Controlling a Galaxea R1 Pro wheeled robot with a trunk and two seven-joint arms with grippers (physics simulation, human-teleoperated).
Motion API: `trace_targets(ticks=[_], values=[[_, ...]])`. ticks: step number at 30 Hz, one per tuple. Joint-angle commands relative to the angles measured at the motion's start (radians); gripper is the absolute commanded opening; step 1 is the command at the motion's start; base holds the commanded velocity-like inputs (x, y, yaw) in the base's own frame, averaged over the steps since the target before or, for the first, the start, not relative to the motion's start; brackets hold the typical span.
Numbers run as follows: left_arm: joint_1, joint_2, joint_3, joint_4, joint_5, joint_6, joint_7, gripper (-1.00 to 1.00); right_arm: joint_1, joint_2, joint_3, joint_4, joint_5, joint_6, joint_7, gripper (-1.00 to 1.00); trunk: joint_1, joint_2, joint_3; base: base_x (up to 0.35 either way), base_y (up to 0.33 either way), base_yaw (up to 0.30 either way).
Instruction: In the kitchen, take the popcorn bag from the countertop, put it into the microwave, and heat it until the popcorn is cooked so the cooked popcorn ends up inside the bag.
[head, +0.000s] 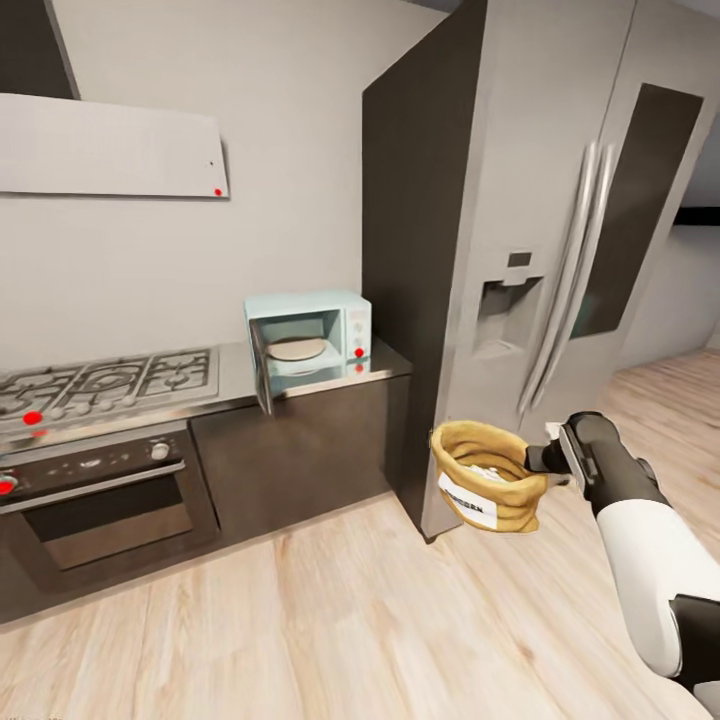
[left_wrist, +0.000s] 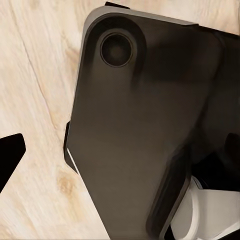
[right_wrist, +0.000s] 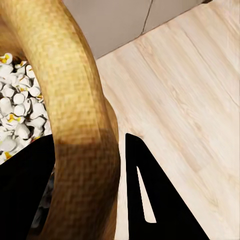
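Popcorn bag rim pinched btwn right gripper fingers, held above floor; left gripper state unclear

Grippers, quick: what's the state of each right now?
Left gripper: cannot be told.
Right gripper: closed on the popcorn bag rim, bag held in the air.

- I see light wood floor throughout.
- White wall ahead, flat hood mounted.
- Steel fridge right of dark cabinets.
- Gas hob above oven.
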Motion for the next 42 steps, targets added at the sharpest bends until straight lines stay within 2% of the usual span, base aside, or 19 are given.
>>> trace_targets(ticks=[1,5,24,42], values=[[0.000,0.000,-0.001,0.000,0.007,-0.002,-0.001,1.00,0.000,0.008,-0.001,0.000,0.010,0.003,0.009,-1.00,0.001,-0.001,-0.001,0.305,-0.117,0.268],[0.000,0.000,-0.001,0.000,0.007,-0.002,-0.001,1.00,0.000,0.023,0.000,0.000,0.010,0.003,0.008,-1.00,0.001,-0.001,-0.001,0.305,-0.109,0.269],[0.000,0.000,0.005,0.000,0.013,-0.004,0.000,1.00,0.000,0.026,0.001,0.000,0.010,0.003,0.010,-1.00,0.001,-0.001,-0.001,0.296,-0.073,0.269],[0.000,0.000,0.007,0.000,0.016,-0.005,0.000,1.00,0.000,0.025,0.001,0.000,0.010,0.003,0.010,-1.00,0.001,-0.001,-0.001,0.010,0.000,0.269]])
